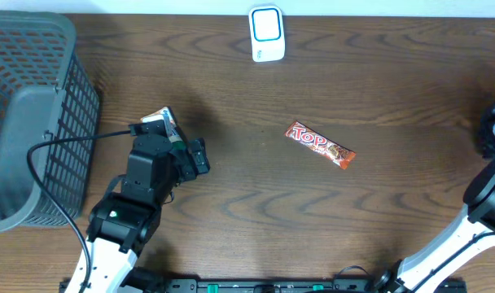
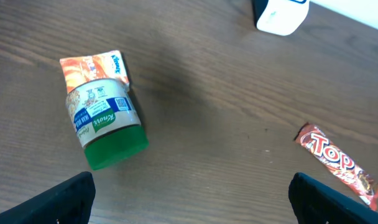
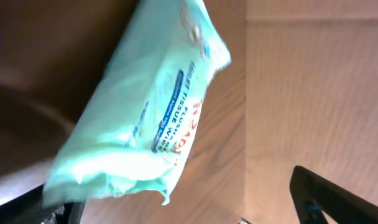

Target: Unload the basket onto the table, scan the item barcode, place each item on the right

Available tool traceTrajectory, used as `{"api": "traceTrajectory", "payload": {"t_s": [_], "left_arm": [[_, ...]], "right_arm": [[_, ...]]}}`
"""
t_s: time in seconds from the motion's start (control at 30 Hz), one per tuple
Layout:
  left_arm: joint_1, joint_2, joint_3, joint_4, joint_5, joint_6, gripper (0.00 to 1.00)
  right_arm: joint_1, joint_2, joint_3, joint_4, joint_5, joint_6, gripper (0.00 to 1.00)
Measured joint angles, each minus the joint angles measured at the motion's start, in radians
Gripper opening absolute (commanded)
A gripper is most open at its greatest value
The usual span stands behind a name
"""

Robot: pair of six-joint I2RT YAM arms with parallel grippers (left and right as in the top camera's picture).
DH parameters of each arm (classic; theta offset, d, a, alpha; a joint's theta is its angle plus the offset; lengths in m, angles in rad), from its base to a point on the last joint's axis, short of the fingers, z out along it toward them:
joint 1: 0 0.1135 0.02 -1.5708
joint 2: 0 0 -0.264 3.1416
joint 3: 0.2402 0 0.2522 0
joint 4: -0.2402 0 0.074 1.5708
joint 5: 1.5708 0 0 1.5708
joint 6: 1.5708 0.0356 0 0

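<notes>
1. Overhead: one scanner (image 1: 267, 34) stands at the tabletop's far edge. One chocolate bar (image 1: 321, 145) lies mid-table and one mesh basket (image 1: 36, 122) sits at the left edge. There are two arms. The left arm (image 1: 142, 187) is bent over the near-left part, and the right arm (image 1: 492, 203) shows only at the right edge, its claw unseen.
2. Left wrist: this view shows what the arm largely hides overhead. One jar (image 2: 105, 124) lies on its side, touching one orange box (image 2: 92, 65). The left gripper (image 2: 189, 190) gapes wide, holding nothing.
3. Right wrist: only this view shows the one wipes pack (image 3: 145, 112), mint-green, blurred and tilted against a cardboard-brown surface. The right gripper (image 3: 186, 205) is spread wide and does not clamp the pack; whether one finger touches it is unclear.
</notes>
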Motion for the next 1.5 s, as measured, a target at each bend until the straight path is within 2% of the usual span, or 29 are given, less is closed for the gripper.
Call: {"api": "traceTrajectory", "payload": {"t_s": [0.23, 0.4, 0.6, 0.8, 0.93, 1.23, 1.4, 1.5], "left_arm": [[0.000, 0.039, 0.000, 0.000, 0.000, 0.000, 1.00], [0.000, 0.068, 0.000, 0.003, 0.000, 0.000, 1.00], [0.001, 0.084, 0.000, 0.065, 0.000, 0.000, 1.00], [0.001, 0.100, 0.000, 0.042, 0.020, 0.003, 1.00], [0.001, 0.099, 0.000, 0.004, 0.034, 0.019, 1.00], [0.001, 0.079, 0.062, -0.110, 0.039, 0.030, 1.00], [0.001, 0.077, 0.141, -0.190, 0.038, 0.031, 1.00], [0.001, 0.069, 0.173, -0.203, 0.038, 0.033, 1.00]], "right_arm": [[0.156, -0.181, 0.000, -0.007, -0.137, 0.061, 0.99], [0.286, -0.304, 0.008, -0.097, -0.270, 0.163, 0.99], [0.458, -0.306, 0.007, -0.282, -0.517, 0.338, 0.99], [0.615, -0.305, 0.006, -0.377, -0.782, 0.529, 0.99], [0.697, -0.306, 0.006, -0.477, -0.912, 0.600, 0.99], [0.808, -0.306, 0.006, -0.557, -1.063, 0.673, 0.99], [0.814, -0.306, 0.006, -0.678, -1.082, 0.802, 0.99], [0.814, -0.306, 0.006, -0.730, -1.027, 0.894, 0.98]]}}
